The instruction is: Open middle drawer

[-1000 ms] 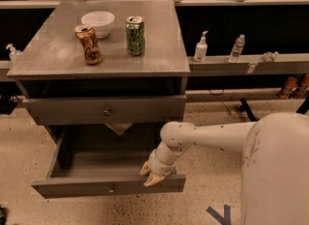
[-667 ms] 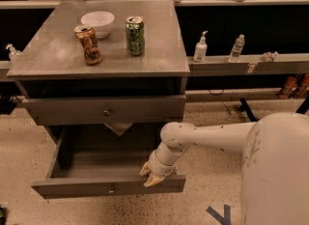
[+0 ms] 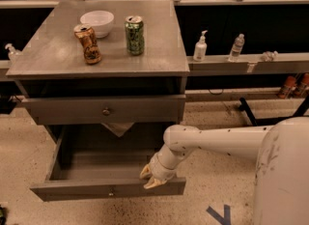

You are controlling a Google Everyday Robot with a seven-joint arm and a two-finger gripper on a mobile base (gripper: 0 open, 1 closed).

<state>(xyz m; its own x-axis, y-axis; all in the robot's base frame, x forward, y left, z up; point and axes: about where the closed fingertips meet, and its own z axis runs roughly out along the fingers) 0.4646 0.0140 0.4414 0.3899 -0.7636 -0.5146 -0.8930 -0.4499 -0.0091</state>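
Observation:
The middle drawer (image 3: 101, 189) is the grey one pulled far out at the bottom of the cabinet. Its deep box is open to view, and a small round knob (image 3: 112, 193) sits at the centre of its front panel. My gripper (image 3: 152, 177) is at the top edge of that front panel, right of the knob, touching or just above the rim. My white arm (image 3: 217, 139) reaches in from the right. The drawer above (image 3: 104, 110) has its own knob and stands only slightly out.
On the cabinet top (image 3: 53, 55) stand a white bowl (image 3: 97, 22), a brown can (image 3: 88, 44) and a green can (image 3: 134, 35). Two bottles (image 3: 200, 46) stand on a ledge to the right. Speckled floor (image 3: 19, 156) lies around the cabinet.

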